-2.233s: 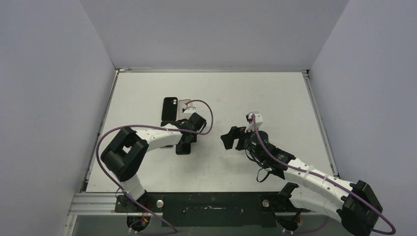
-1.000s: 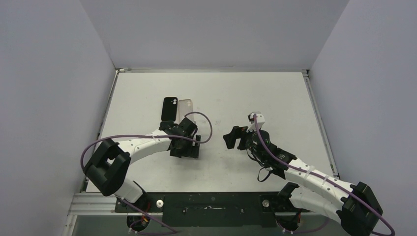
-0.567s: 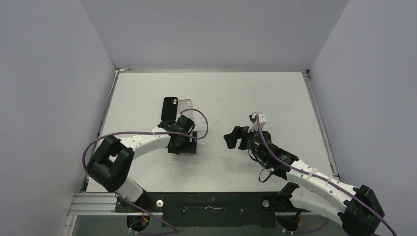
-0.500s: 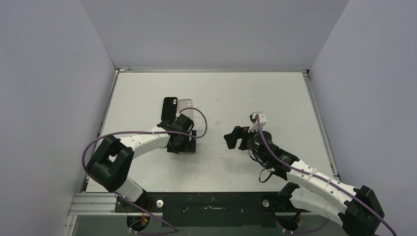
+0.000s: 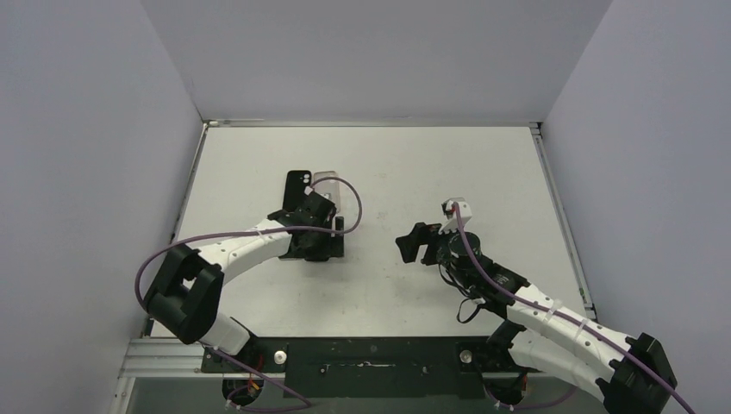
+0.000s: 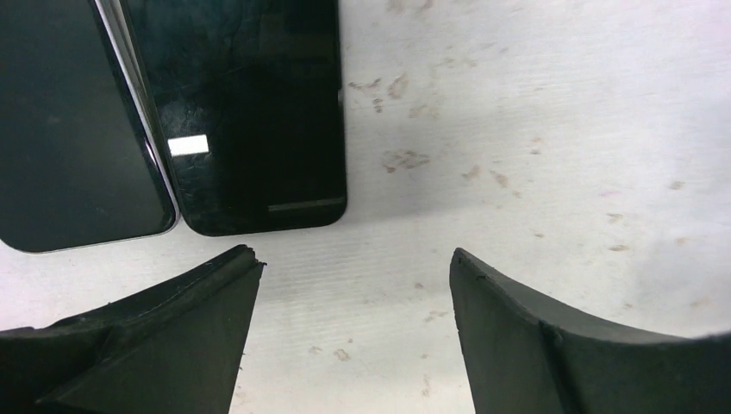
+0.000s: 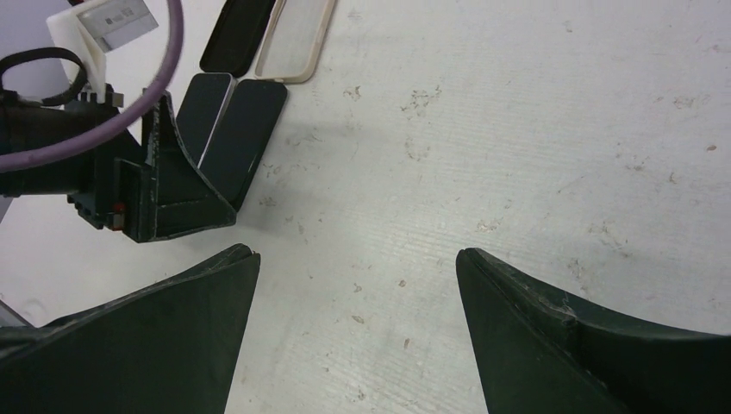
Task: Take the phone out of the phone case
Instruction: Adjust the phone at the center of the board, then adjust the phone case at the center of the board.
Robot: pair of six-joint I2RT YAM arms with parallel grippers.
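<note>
phone (image 6: 78, 129) flat beside dark slab (image 6: 259, 112), maybe second phone; left gripper (image 6: 353, 259) wide, empty; right gripper (image 7: 355, 252) wide.

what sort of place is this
Probably a robotics lab cell: a white table boxed in by plain grey walls, with a left arm and right arm bolted to a black base plate.
</note>
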